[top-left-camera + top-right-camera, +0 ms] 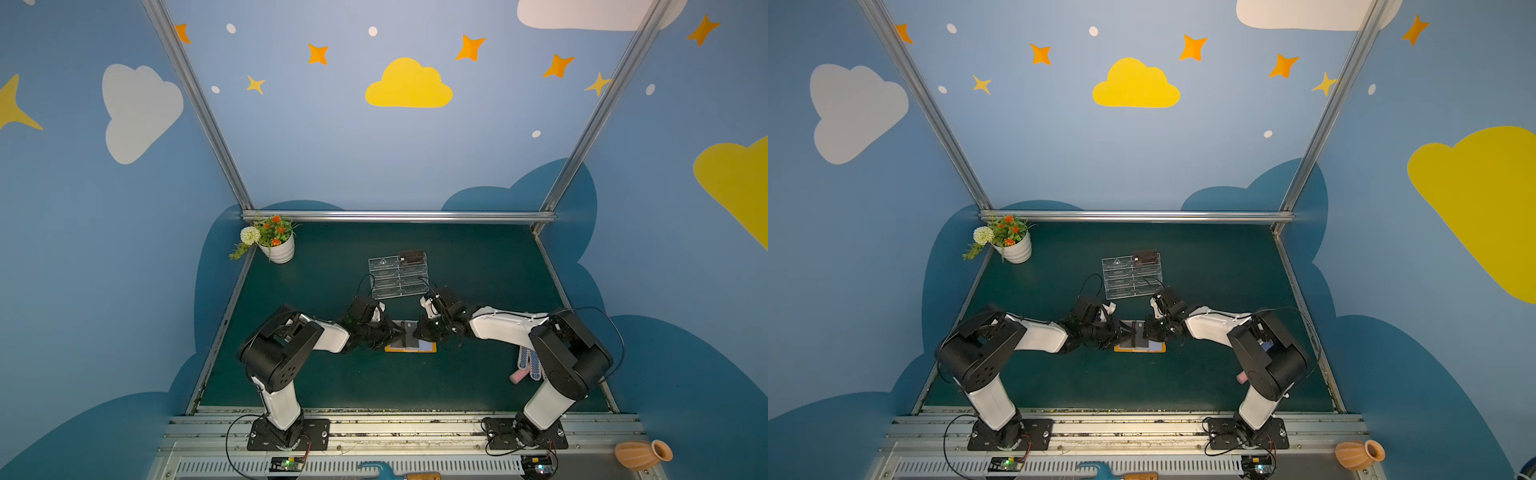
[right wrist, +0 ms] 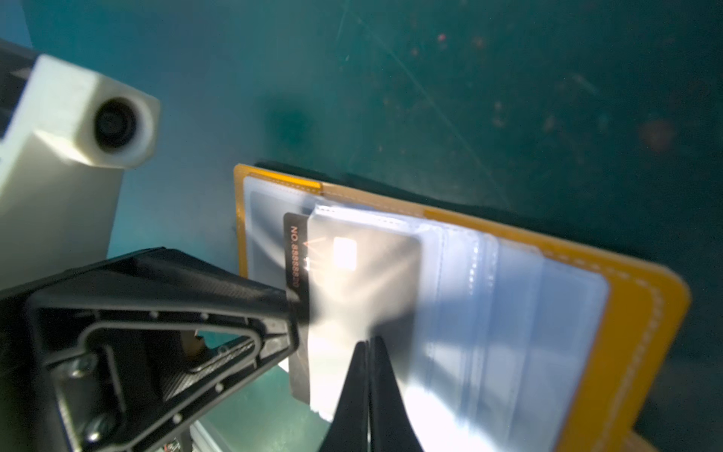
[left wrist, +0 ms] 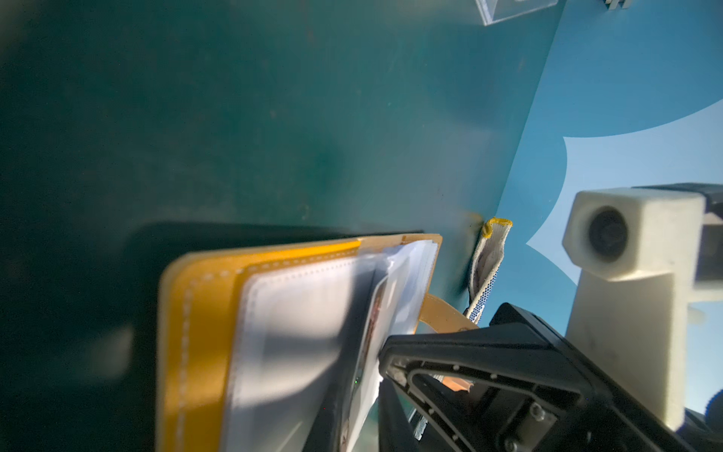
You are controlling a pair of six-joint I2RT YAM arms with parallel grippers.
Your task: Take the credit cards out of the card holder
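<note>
Right wrist view: my right gripper [image 2: 367,344] is squeezed tight, and I think it pinches a clear page of the card holder [image 2: 633,313]. One dark credit card [image 2: 296,250] sticks partly out of that page. My left gripper [image 2: 291,309] touches its edge; I cannot tell if it grips. The card holder lies open midway between the side edges of the table [image 1: 374,382].

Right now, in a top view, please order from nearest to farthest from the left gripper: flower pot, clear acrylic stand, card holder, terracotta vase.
From the left gripper:
1. card holder, at its tips, mid-table.
2. clear acrylic stand, just behind.
3. flower pot, back left corner.
4. terracotta vase, front right, off the mat.
</note>
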